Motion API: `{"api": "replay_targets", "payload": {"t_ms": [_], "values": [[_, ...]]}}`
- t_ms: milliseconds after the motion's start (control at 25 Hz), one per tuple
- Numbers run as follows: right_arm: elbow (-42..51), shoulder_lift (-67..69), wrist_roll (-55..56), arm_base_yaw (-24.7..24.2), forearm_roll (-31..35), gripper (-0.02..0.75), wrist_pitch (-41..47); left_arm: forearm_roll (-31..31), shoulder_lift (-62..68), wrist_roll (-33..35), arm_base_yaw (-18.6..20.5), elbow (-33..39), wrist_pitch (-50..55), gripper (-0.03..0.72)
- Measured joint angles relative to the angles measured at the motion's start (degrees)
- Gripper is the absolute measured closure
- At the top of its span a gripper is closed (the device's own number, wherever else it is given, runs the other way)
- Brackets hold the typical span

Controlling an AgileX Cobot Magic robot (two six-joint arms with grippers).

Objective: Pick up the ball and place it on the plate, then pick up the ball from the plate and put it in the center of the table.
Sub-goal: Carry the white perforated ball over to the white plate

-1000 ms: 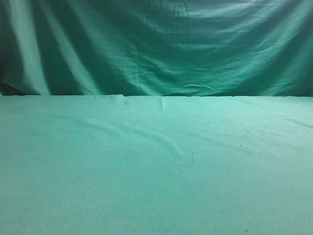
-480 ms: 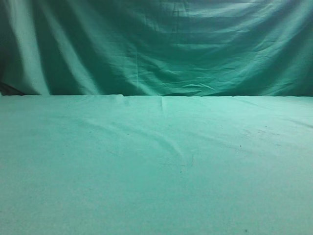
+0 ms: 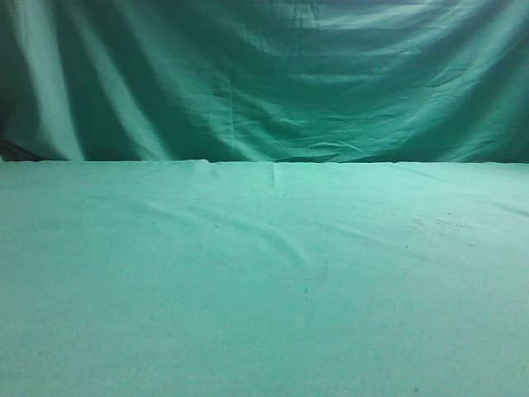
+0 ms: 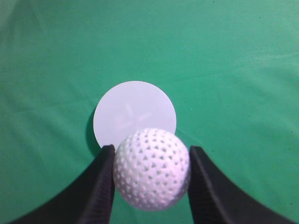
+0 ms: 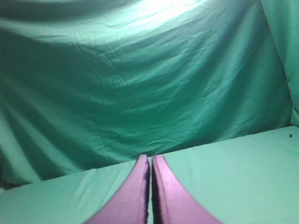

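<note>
In the left wrist view my left gripper (image 4: pixel 152 161) is shut on the white dimpled ball (image 4: pixel 152 169), one black finger against each side of it. The ball is held above the green table (image 4: pixel 243 93), over the near edge of a round white plate (image 4: pixel 133 109) that lies flat on the cloth. In the right wrist view my right gripper (image 5: pixel 151 161) is shut and empty, its fingers together, pointing along the table (image 5: pixel 243 177) towards the curtain. The exterior view shows only the table (image 3: pixel 264 289); neither gripper, ball nor plate appears there.
A draped, folded green curtain (image 3: pixel 264 83) hangs behind the table's far edge and also fills the right wrist view (image 5: pixel 140 79). The cloth has faint wrinkles and small dark specks (image 3: pixel 407 246).
</note>
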Motion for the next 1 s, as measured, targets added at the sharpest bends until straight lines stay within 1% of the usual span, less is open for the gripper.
{"api": "replay_targets", "payload": {"t_ms": [120, 200, 400, 480, 640, 720, 800, 920, 1000], "values": [[-0.18, 0.0, -0.13, 0.0, 0.0, 0.738, 3.52, -0.65, -0.11, 0.0, 0.0, 0.0, 0.5, 0.385], [-1.8, 0.0, -0.23, 0.0, 0.0, 0.738, 7.96, -0.65, -0.11, 0.0, 0.0, 0.0, 0.07, 0.385], [-8.65, 2.95, -1.24, 0.0, 0.33, 0.738, 18.76, -0.78, -0.11, -1.28, 0.42, 0.0, -3.2, 0.385], [-11.67, 6.2, -1.13, 0.0, 1.93, 0.738, 22.86, -1.21, -0.11, -2.7, 2.11, 0.0, -4.24, 0.385], [-16.52, 12.9, -4.18, 0.0, 2.64, 0.738, 29.72, -4.36, 1.59, -3.18, 9.42, 0.0, -4.1, 0.385], [-17.06, 15.13, -4.84, 0.0, 3.03, 0.738, 30.4, -6.85, 2.62, -1.22, 12.35, 0.0, -3.74, 0.385], [-17.06, 16.04, -5.08, 0.0, 3.68, 0.738, 31.56, -10.48, 3.49, 3.1, 14.27, 0.0, -3.29, 0.385], [-17.15, 16.4, -7.59, 0.0, 4.49, 0.738, 32.6, -14.0, 4.31, 9.63, 14.67, 0.0, -2.23, 0.385], [-17.99, 17.61, -13.0, 0.0, 4.61, 0.738, 35.17, -15.31, 4.82, 12.1, 14.67, 0.0, -1.62, 0.385]]}}
